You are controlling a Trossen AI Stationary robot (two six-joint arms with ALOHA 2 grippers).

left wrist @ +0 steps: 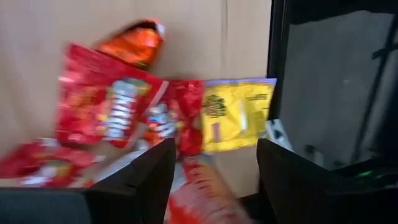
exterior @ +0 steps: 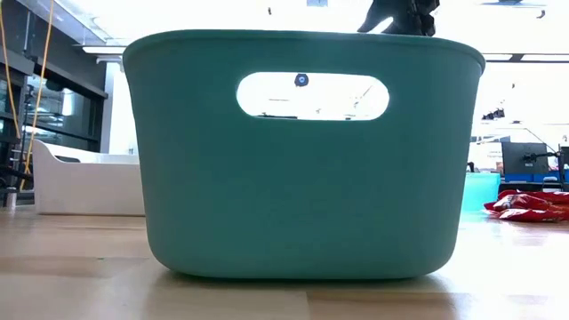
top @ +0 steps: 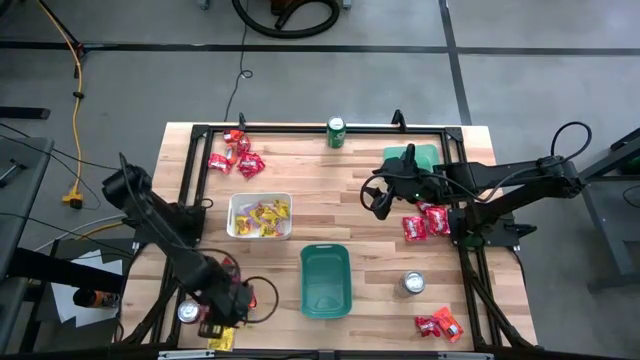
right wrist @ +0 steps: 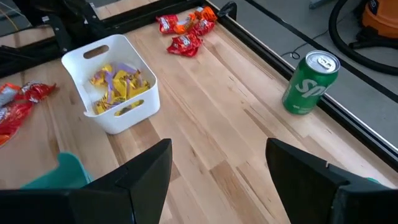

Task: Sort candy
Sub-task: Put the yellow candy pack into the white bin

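From above, the left gripper [top: 222, 318] is hanging over red and yellow shiny candy packets [top: 226, 330] at the table's near-left corner. Its wrist view is showing spread fingers [left wrist: 149, 180], probably lining up a pick. The right gripper [right wrist: 217, 168] is waiting, fingers apart, over bare wood.

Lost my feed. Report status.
Left gripper open, low over candy pile at table's near-left corner. Right gripper open, empty, mid-table. White bin holds yellow candy. Nothing blocking.

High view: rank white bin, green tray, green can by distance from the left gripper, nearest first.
From the left gripper, at the table's near-left corner:
1. White bin, left of centre, holding yellow candy.
2. Green tray, centre front, to its right.
3. Green can, far edge, centre.
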